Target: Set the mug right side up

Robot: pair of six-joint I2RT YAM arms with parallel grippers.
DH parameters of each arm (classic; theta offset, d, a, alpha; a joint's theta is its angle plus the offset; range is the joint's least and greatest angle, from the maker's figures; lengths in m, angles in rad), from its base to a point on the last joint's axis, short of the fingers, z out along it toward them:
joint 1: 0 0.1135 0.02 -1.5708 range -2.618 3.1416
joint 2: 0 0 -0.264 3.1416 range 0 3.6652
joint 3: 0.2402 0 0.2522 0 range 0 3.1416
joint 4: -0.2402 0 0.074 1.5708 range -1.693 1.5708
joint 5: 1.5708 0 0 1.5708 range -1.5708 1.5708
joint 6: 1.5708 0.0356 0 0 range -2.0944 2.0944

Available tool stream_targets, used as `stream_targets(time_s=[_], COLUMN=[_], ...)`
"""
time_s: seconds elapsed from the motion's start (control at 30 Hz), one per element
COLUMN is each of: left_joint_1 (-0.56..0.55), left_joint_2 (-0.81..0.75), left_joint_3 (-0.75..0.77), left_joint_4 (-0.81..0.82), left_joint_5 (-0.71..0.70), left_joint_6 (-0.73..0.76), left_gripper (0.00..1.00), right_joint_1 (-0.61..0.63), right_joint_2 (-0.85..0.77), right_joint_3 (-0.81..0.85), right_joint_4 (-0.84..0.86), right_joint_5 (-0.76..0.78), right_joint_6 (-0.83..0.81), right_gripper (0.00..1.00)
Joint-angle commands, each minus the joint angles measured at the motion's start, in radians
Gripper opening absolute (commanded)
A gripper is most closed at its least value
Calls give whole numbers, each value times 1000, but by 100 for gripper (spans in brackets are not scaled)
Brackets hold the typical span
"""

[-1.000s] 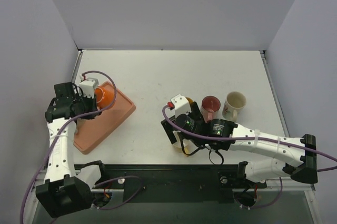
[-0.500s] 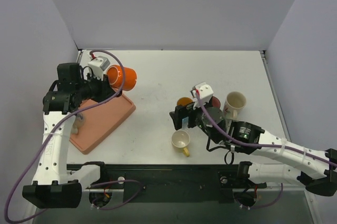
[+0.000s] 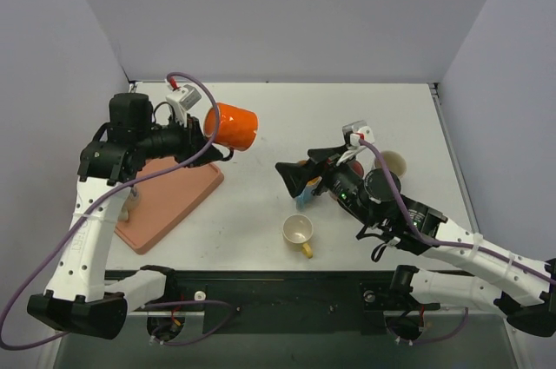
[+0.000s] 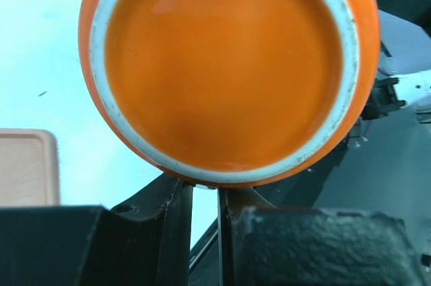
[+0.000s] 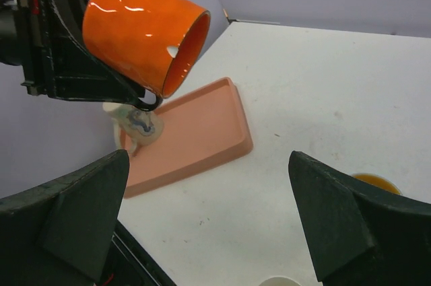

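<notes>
The orange mug (image 3: 233, 126) hangs in the air above the table's left half, lying on its side. Its mouth faces right in the right wrist view (image 5: 145, 30), and its white-ringed base (image 4: 229, 64) fills the left wrist view. My left gripper (image 3: 205, 133) is shut on the mug, and its dark fingers (image 4: 168, 219) pinch the mug's handle with only a thin slit between them. My right gripper (image 3: 300, 180) is raised over the middle of the table. Its jaws stand wide open and empty (image 5: 209, 157), pointing toward the mug.
A pink tray (image 3: 178, 200) lies at the left, with a small patterned mug (image 5: 138, 124) standing on it. A cream mug with a yellow handle (image 3: 298, 230) sits upright near the front. A white mug (image 3: 393, 163) and an orange-yellow cup (image 5: 377, 182) stand by the right arm.
My left arm carried the orange mug up and to the right, and tipped it onto its side. My right gripper rose away from the cream mug.
</notes>
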Motion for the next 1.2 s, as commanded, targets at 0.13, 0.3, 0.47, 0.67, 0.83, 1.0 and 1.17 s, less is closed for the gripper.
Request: stream_targets(time_s=[0.13, 0.3, 0.47, 0.67, 0.83, 1.0, 1.17], left_joint_1=[-18, -18, -18, -41, -59, -74, -79], left_joint_2=[-24, -36, -39, -41, -52, -56, -52], left_joint_3=[66, 79, 66, 17, -9, -51, -59], left_joint_4=[149, 162, 186, 237, 269, 315, 327], left_joint_5=[200, 231, 297, 373, 455, 536, 548], left_joint_6=[-108, -128, -167, -194, -211, -223, -223], left_gripper=[0, 0, 0, 0, 0, 0, 0], right_joint_1=[5, 23, 31, 43, 43, 43, 32], right_joint_2=[42, 66, 98, 172, 226, 260, 310], right_joint_3=[53, 70, 82, 180, 237, 265, 300], right_joint_4=[179, 229, 326, 338, 387, 438, 446], right_joint_5=[-123, -118, -173, -258, -336, -382, -379], right_joint_6=[61, 64, 64, 27, -3, -37, -34], right_gripper=[99, 99, 96, 91, 76, 58, 20])
